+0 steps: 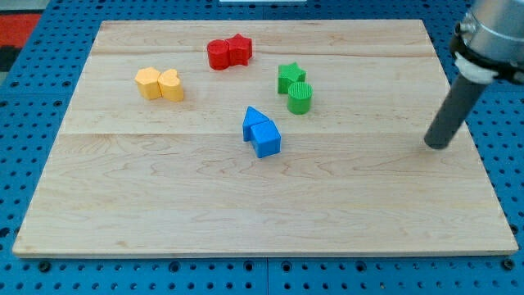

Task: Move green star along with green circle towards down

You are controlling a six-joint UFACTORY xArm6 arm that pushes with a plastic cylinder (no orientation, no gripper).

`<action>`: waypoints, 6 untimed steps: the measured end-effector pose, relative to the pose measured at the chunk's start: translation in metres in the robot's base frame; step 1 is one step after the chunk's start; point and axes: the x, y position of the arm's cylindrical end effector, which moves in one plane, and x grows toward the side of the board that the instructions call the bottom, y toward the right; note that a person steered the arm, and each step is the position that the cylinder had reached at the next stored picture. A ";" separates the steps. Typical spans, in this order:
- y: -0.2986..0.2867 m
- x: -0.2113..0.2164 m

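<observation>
A green star (290, 77) sits on the wooden board (164, 197), right of centre near the view's top. A green circle (300, 97) touches it just below and slightly right. My tip (437, 145) is at the board's right side, well to the right of both green blocks and a little lower than them. It touches no block.
Two red blocks (228, 52) sit together near the view's top centre. Two yellow blocks (160, 83) sit together at the upper left. Two blue blocks (261, 133) sit together at the centre, below and left of the green pair.
</observation>
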 end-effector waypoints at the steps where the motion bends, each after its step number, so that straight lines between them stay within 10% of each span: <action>1: 0.000 -0.038; 6: -0.102 -0.170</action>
